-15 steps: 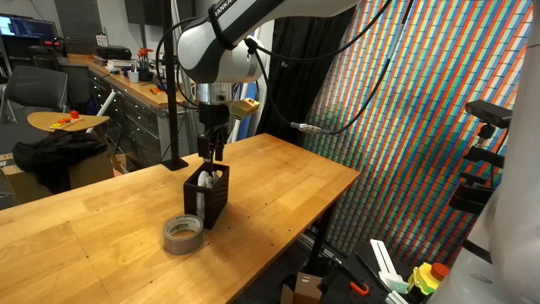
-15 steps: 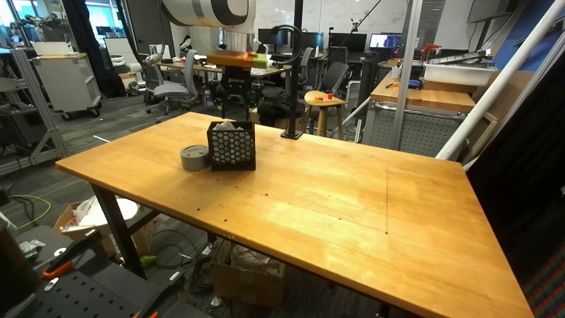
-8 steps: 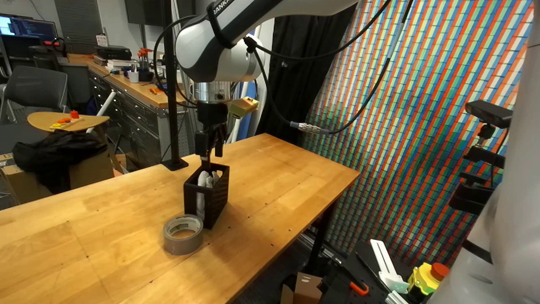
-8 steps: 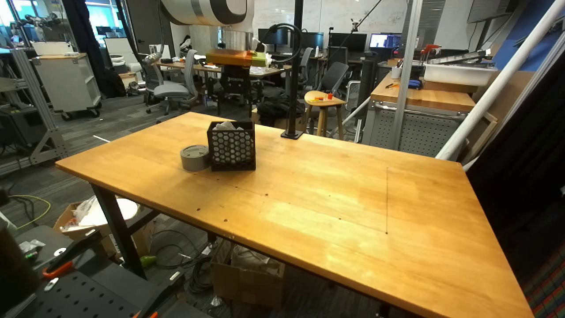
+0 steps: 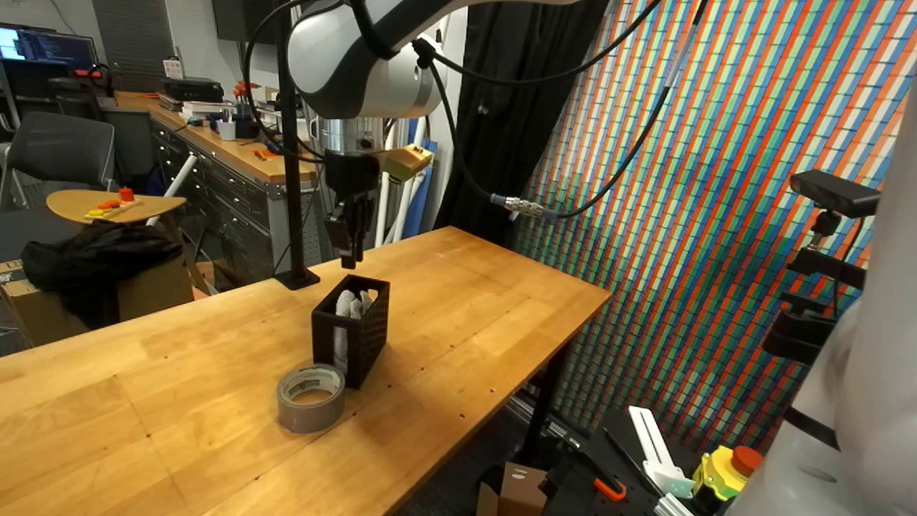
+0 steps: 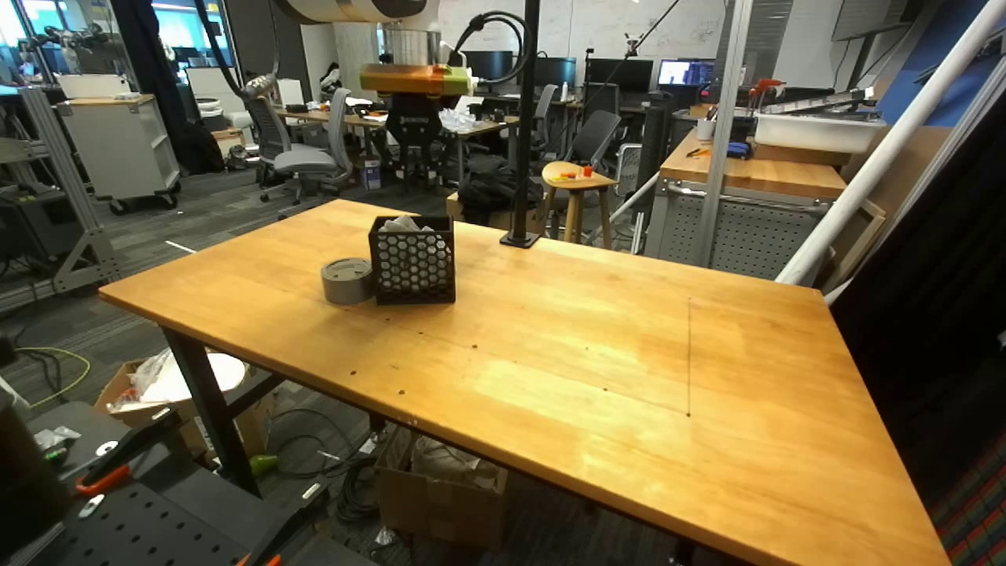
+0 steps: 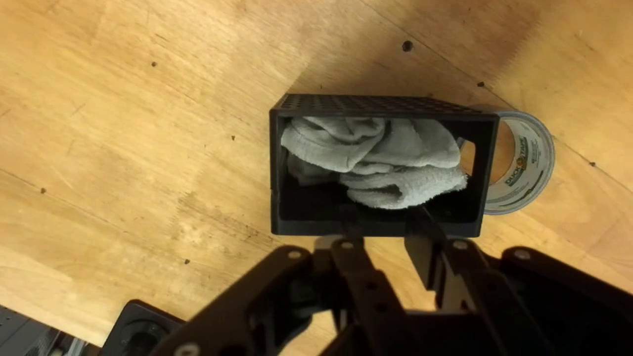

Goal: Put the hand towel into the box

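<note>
Wooden table takes up most of the lower frame in an ext. view. Arm reaches down from top ctr in an ext. view, w/ its gripper at bottom ctr of the wrist view: jaws part-way apart, clear gap btwn, holding nothing. Black box stands upright on the table, approx. ctr of the wrist view. Grey hand towel is bunched inside it, mostly twd the box's upper side in that frame. Tape roll lies flat just beside the box, mid-right of the wrist view, can't tell if touching
</note>
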### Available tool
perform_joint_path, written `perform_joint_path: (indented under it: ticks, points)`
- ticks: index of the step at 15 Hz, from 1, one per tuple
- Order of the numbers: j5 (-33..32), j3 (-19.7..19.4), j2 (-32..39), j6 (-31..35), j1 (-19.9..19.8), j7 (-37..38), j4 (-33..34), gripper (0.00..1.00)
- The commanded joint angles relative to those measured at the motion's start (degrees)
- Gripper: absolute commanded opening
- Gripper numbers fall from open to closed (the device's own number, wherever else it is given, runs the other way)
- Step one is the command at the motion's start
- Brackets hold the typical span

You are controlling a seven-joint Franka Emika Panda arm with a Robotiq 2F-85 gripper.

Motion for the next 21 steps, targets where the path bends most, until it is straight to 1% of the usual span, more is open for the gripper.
perform_joint_path:
  ticks: [1,3,8,9,10,13,18,21]
  points:
    - [-0.09,-0.01,-0.62,-0.16,0.72,1.04,0.04,0.04]
    - [0.49,0.04,-0.31,0.29,0.7,1.04,-0.35,0.0]
    - [1.59,-0.05,2.32,0.82,0.08,0.64,0.18,0.04]
    - [2.0,0.01,3.03,0.93,-0.07,0.44,0.39,0.03]
    - [2.37,0.11,3.79,1.01,-0.18,0.36,0.59,0.04]
    - [4.11,0.48,6.34,2.01,-0.64,-0.05,0.91,0.02]
    - [9.64,0.97,10.46,4.64,-2.78,-0.63,-0.28,0.04]
    - [13.39,1.47,13.13,5.05,-4.63,-1.27,-0.95,0.03]
